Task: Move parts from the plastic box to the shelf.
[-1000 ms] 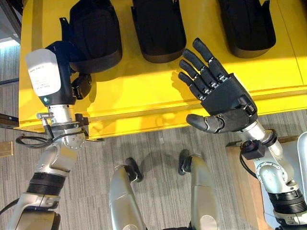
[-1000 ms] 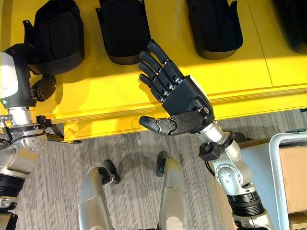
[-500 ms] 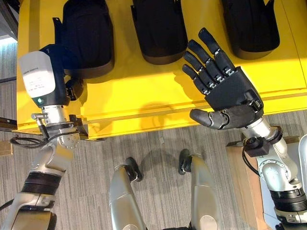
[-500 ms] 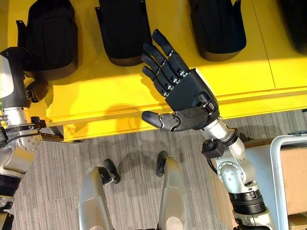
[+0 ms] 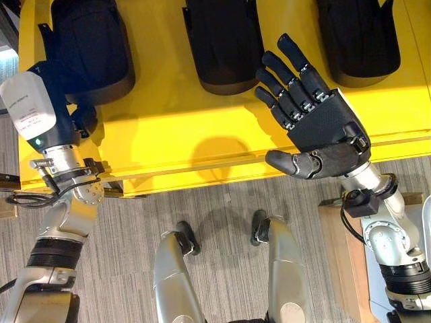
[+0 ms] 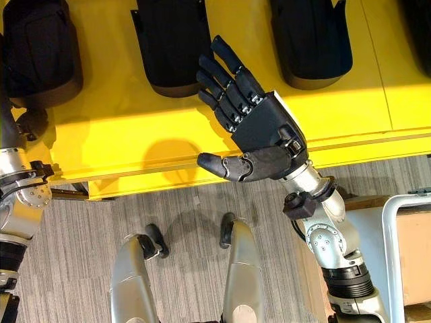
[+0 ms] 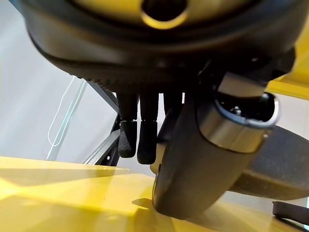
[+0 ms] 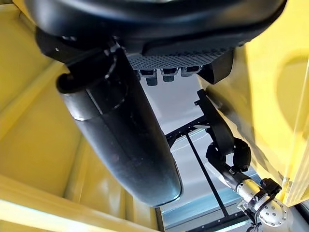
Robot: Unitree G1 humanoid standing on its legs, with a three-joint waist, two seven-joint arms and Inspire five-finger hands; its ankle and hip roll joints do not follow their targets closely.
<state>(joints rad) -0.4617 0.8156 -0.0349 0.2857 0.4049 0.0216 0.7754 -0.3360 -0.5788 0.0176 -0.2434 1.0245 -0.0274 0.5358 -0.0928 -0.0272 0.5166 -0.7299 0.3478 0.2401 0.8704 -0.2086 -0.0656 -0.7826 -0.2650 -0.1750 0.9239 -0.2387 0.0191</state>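
Grey striped floor (image 5: 222, 222) is lying nearest, and above it the robot's right hand (image 5: 322, 131) is hovering over the front edge of the bright yellow shelf (image 5: 202, 134), its fingers straight and spread, palm empty. Just beyond its fingertips, a dark moulded plastic part (image 5: 223, 40) is resting on the shelf, close to them but not touching. Another dark part (image 5: 357, 37) is sitting past the hand on its outer side.

Over at the shelf's far left end, the left hand (image 5: 74, 118) is reaching under or against a third dark moulded part (image 5: 87, 47). In the left wrist view its fingers (image 7: 140, 140) are hanging just above the yellow surface, but whether they are pinching the part I cannot tell.

Judging by this, the placing step seems to be finishing: four parts are lying in a row on the shelf. The next move probably calls for drawing the left hand clear without dragging its part, then turning towards the pale-rimmed plastic box (image 6: 390, 222) showing beside the right arm to fetch another.
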